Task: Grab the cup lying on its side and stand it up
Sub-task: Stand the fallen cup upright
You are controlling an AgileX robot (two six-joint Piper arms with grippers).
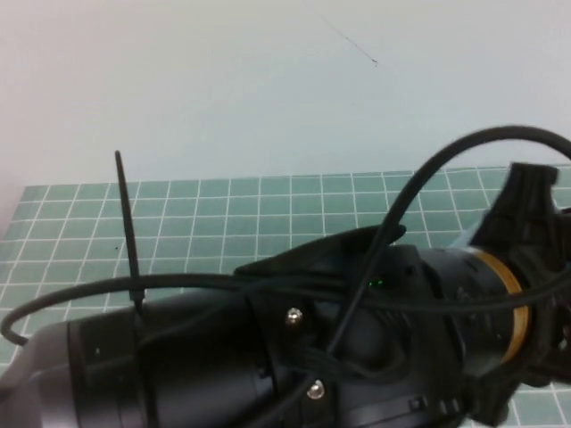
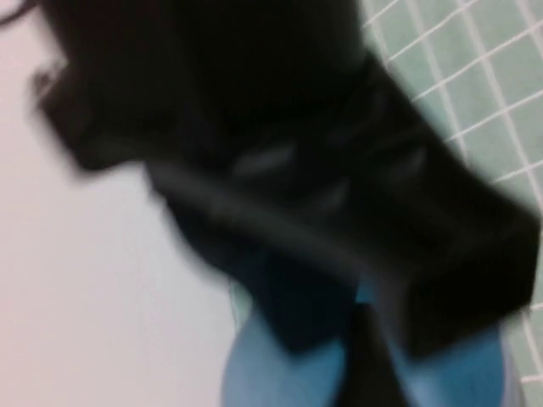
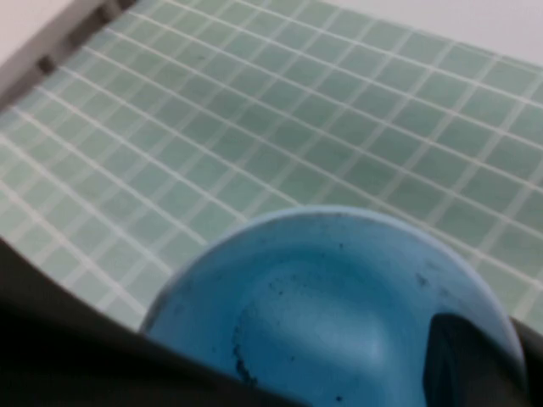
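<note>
My left arm (image 1: 294, 348) stretches low across the front, its wrist turned sideways; my right gripper (image 3: 475, 365) has one finger inside a rim.

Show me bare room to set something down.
Bare: the green mat strip between the back wall and the black arm, widest at left. Crowded: around the cup, where the left pincer and right pincer both sit close.

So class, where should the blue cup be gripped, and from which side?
Pinch the wall of the cup at its rim, entering through the open mouth: the right wrist view looks straight into the wide opening, and the tapered outside may slip. The right gripper sits at that rim; the left gripper hangs close by the cup.
</note>
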